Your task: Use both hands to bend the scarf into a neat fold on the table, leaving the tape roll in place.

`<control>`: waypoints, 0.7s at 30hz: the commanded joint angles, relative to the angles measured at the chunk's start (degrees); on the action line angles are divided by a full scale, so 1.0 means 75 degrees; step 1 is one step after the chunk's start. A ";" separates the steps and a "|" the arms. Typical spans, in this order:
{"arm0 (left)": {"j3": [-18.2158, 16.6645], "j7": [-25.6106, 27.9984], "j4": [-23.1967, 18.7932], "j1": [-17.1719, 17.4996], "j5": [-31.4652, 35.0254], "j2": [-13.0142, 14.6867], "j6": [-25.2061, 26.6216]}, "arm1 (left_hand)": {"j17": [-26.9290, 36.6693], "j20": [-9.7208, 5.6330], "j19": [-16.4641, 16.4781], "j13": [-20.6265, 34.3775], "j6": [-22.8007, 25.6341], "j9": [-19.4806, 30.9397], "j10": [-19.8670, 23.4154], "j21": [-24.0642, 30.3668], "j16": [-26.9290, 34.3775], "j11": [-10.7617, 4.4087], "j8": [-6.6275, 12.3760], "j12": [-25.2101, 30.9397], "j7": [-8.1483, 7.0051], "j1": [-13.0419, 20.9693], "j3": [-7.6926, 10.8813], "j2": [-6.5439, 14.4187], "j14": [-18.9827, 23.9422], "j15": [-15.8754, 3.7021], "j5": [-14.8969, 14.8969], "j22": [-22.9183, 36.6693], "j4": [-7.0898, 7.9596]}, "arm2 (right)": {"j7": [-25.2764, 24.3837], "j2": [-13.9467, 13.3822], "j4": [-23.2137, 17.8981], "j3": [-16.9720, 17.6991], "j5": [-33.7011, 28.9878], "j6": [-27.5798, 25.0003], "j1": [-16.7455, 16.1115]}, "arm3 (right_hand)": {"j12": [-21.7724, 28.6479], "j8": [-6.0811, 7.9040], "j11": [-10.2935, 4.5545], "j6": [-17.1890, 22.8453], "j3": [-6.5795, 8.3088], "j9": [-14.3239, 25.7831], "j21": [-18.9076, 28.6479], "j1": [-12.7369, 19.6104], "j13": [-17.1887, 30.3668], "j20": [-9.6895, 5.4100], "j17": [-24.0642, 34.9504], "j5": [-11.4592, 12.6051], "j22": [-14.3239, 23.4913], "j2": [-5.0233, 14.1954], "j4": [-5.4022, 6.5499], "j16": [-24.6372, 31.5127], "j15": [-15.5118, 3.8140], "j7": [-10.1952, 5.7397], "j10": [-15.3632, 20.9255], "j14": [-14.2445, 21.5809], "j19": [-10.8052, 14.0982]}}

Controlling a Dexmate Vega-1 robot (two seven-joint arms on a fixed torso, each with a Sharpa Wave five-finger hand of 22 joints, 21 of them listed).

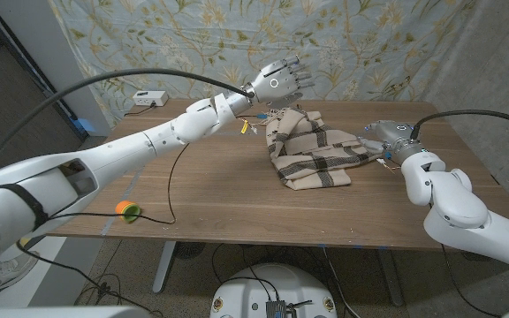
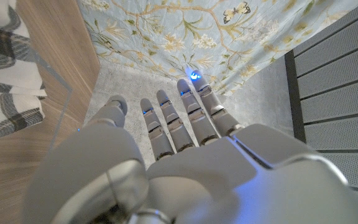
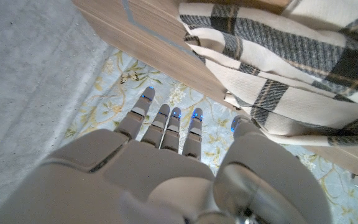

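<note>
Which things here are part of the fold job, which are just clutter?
Job:
scarf, plaid, bunched mid-table
left hand, raised above the far edge, holding nothing
right hand, by the scarf's right end
tape roll, to stay put

Lying about:
white box, far left corner
cable across the table

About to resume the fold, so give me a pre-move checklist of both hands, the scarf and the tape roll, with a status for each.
1. Left hand empty: ok, raised past the far edge of the table, fingers apart, holding nothing.
2. Right hand empty: ok, fingers extended beside the plaid scarf's right end; contact cannot tell.
3. Plaid scarf neatly folded: not ok, it lies bunched in uneven layers.
4. Scarf fully on the wooden table: ok in the head view.
5. Tape roll in place: ok, near the front left edge, well clear of both hands.
</note>
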 commanded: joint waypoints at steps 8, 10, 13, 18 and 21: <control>-0.1519 -0.3456 -0.1468 0.0758 -0.1136 0.1065 -0.2221 | -0.0016 0.0107 -0.0066 0.0027 0.0161 0.0013 0.0043 -0.0267 -0.0042 -0.0014 -0.0083 -0.0017 0.0007 -0.0653 -0.0294 -0.0698 -0.0214 -0.1226 0.0123 0.0030 0.0014 | -0.0716 0.0035 -0.0354 -0.0763 0.0267 -0.0530 0.0390 | 0.0035 0.0021 -0.0006 0.0073 0.0071 0.0012 -0.0014 0.0005 0.0015 0.0030 -0.0015 0.0034 -0.0005 -0.0008 -0.0005 0.0033 -0.0098 -0.0004 0.0079 0.0079 0.0107; -0.1625 -0.3910 -0.1524 0.0770 -0.1263 0.1058 -0.2401 | -0.0011 0.0130 -0.0107 0.0031 0.0047 0.0011 -0.0080 -0.0345 -0.0055 -0.0016 -0.0131 -0.0066 0.0006 -0.0783 -0.0391 -0.0884 -0.0333 -0.1233 0.0211 0.0038 -0.0003 | -0.0749 0.0079 -0.0311 -0.0839 0.0299 -0.0499 0.0470 | 0.0034 0.0020 -0.0007 0.0073 0.0076 0.0011 -0.0014 0.0006 0.0014 0.0025 -0.0021 0.0035 -0.0005 -0.0008 -0.0009 0.0034 -0.0096 -0.0009 0.0082 0.0084 0.0115; -0.1679 -0.4526 -0.1597 0.0724 -0.1162 0.1004 -0.2613 | -0.0009 0.0198 -0.0202 0.0036 -0.0051 0.0012 -0.0263 -0.0465 -0.0092 -0.0012 -0.0143 -0.0119 0.0003 -0.0937 -0.0554 -0.1165 -0.0610 -0.1196 0.0329 0.0046 -0.0034 | -0.0811 0.0134 -0.0240 -0.0944 0.0325 -0.0466 0.0559 | 0.0032 0.0018 -0.0004 0.0077 0.0085 0.0011 -0.0018 0.0008 0.0014 0.0029 -0.0027 0.0036 -0.0004 -0.0003 -0.0014 0.0032 -0.0099 -0.0004 0.0083 0.0082 0.0119; -0.1649 -0.4933 -0.1607 0.0609 -0.0741 0.0880 -0.2900 | -0.0021 0.0264 -0.0328 0.0038 -0.0218 0.0010 -0.0551 -0.0626 -0.0093 -0.0006 -0.0158 -0.0169 0.0001 -0.0909 -0.0768 -0.1587 -0.0869 -0.1110 0.0466 0.0053 -0.0187 | -0.0981 0.0169 -0.0162 -0.0934 0.0516 -0.0412 0.0543 | 0.0029 0.0016 -0.0006 0.0079 0.0098 0.0011 -0.0022 0.0012 0.0013 0.0021 -0.0038 0.0037 -0.0004 0.0002 -0.0021 0.0031 -0.0104 -0.0004 0.0084 0.0083 0.0129; -0.1555 -0.4923 -0.1581 0.0530 -0.0348 0.0808 -0.3019 | -0.0028 0.0343 -0.0408 0.0041 -0.0367 0.0011 -0.0789 -0.0723 -0.0117 0.0024 -0.0176 -0.0208 0.0003 -0.0748 -0.0872 -0.1820 -0.1092 -0.1046 0.0520 0.0057 -0.0336 | -0.1126 0.0150 -0.0142 -0.0859 0.0669 -0.0371 0.0474 | 0.0028 0.0016 -0.0010 0.0084 0.0103 0.0011 -0.0026 0.0012 0.0013 0.0020 -0.0042 0.0037 -0.0004 0.0006 -0.0022 0.0031 -0.0107 -0.0007 0.0084 0.0083 0.0128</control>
